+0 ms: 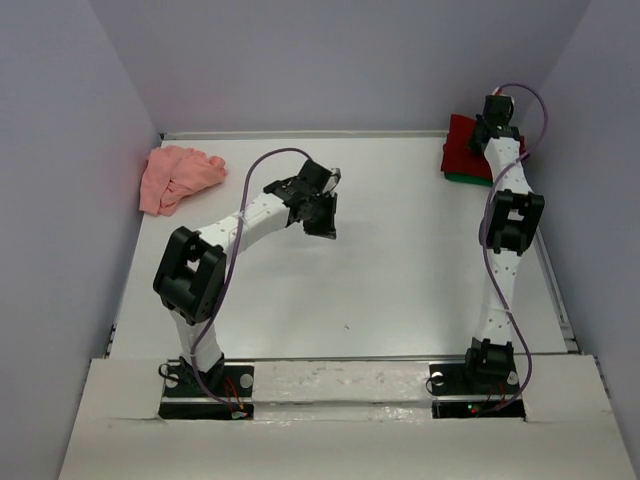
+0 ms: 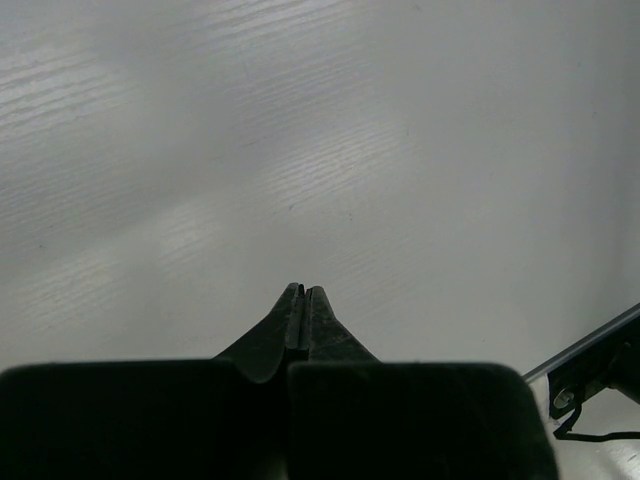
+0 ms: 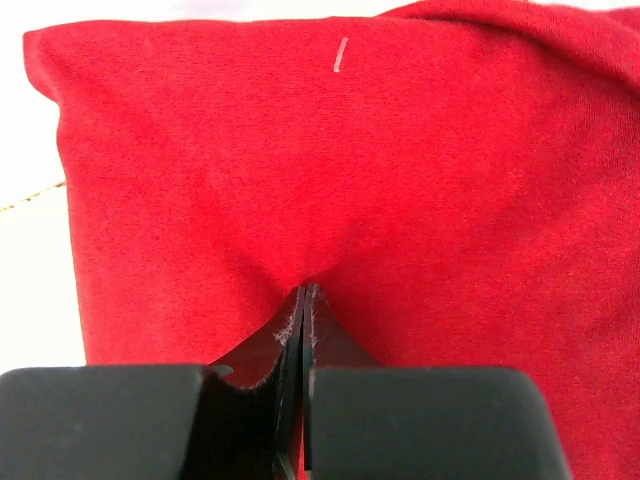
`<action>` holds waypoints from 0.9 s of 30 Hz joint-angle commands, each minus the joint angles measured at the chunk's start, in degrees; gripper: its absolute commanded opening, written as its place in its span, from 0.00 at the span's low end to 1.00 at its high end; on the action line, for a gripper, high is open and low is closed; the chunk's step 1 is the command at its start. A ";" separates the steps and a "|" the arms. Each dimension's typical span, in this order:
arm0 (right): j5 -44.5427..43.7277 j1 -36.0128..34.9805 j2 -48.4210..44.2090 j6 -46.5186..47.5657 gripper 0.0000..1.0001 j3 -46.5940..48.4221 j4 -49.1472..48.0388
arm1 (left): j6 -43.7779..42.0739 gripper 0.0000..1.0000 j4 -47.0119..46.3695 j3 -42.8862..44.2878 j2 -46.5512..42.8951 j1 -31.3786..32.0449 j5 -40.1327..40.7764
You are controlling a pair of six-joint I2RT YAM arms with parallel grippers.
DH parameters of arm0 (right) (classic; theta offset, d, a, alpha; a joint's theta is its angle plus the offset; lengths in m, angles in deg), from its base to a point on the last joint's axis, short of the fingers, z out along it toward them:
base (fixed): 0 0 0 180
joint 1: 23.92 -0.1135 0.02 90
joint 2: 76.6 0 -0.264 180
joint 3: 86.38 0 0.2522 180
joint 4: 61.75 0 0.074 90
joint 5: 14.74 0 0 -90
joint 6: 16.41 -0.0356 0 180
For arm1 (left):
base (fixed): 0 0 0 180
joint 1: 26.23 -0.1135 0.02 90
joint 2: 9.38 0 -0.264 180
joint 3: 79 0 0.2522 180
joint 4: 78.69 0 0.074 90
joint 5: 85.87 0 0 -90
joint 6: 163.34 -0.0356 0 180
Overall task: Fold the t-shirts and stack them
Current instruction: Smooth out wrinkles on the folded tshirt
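Observation:
The dark red t-shirt [image 1: 462, 145] lies folded at the table's far right corner, on top of a bright green t-shirt [image 1: 462, 179] of which only an edge shows. My right gripper [image 1: 495, 125] stands over this stack. In the right wrist view it [image 3: 303, 290] is shut, its tips pressing a dimple into the red cloth [image 3: 400, 150], with no cloth seen between them. The salmon-pink t-shirt [image 1: 180, 177] sits crumpled at the far left. My left gripper [image 1: 326, 228] hovers mid-table, shut and holding nothing [image 2: 303, 290].
The white table [image 1: 400, 270] has walls close on the left, back and right. A metal rail [image 2: 590, 350] runs along the table's edge. A small pale fleck [image 3: 340, 55] lies on the red cloth.

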 commanded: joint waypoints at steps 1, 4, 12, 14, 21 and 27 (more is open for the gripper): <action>1.98 -0.36 -1.57 -1.09 0.00 -0.41 1.33 | 0.13 0.00 0.54 1.69 -0.94 0.66 -0.89; 1.10 -0.36 -3.49 -3.62 0.00 -2.59 4.21 | 0.31 0.00 0.46 1.60 -1.46 0.75 -0.98; -0.32 -0.36 -10.53 -8.03 0.00 -12.18 5.02 | 0.84 0.00 0.63 1.43 -3.13 1.10 -1.24; -1.01 -0.36 -11.93 -8.56 0.00 -14.11 5.11 | 1.01 0.00 0.72 1.17 -3.83 1.28 -1.16; -0.58 -0.36 -13.08 -8.22 0.00 -16.41 5.20 | 1.27 0.00 0.81 0.37 -5.07 1.45 -1.07; -1.72 -0.89 -13.34 -4.79 0.00 -14.30 3.97 | 1.63 0.00 0.81 0.20 -5.33 1.98 -0.89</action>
